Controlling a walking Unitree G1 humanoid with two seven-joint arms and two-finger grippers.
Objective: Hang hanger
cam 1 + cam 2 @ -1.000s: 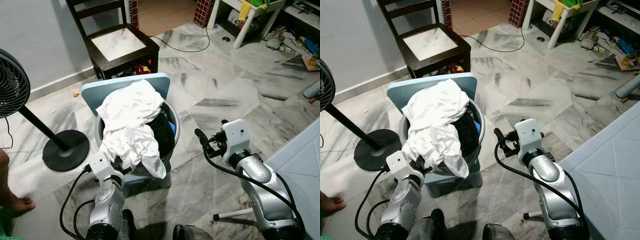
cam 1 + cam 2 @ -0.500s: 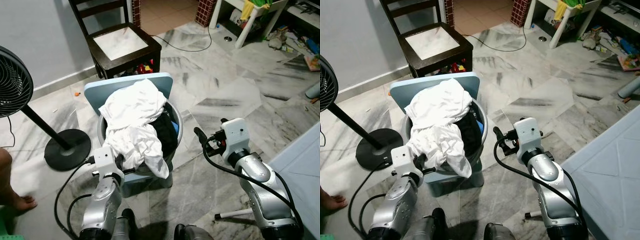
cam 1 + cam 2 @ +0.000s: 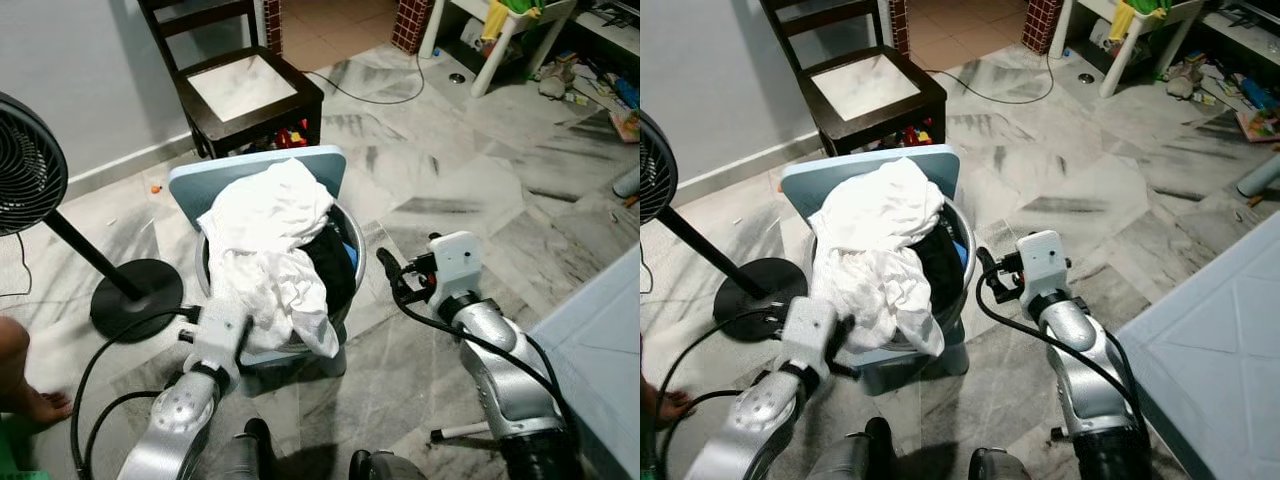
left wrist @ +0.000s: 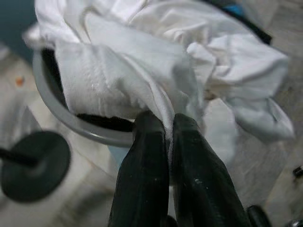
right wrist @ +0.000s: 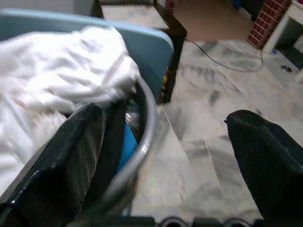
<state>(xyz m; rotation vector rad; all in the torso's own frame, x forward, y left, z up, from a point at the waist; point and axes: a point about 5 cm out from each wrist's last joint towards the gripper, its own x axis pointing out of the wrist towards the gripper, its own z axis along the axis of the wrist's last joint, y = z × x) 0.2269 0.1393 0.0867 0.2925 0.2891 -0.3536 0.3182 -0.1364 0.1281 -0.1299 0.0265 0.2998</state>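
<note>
Down at the lower left of the head view, the left gripper [image 4: 168,142] is pinched tight on a fold of the white cloth [image 3: 265,240] that spills over the rim of the grey basket [image 3: 352,262], fingers basically closed with fabric between them. No hanger anywhere I can make out, so where it is I honestly can't tell. My guess is we're at the digging-out step, pulling a garment free before any hanging happens. Next move probably needs a steady lift up and away so the cloth clears the rim without dragging the dark clothes [image 3: 330,262] along. Left arm is bent and reaching forward low to the basket's front. Right gripper [image 5: 165,156] sits just beside the basket's right edge, fingers spread wide, holding nothing
</note>
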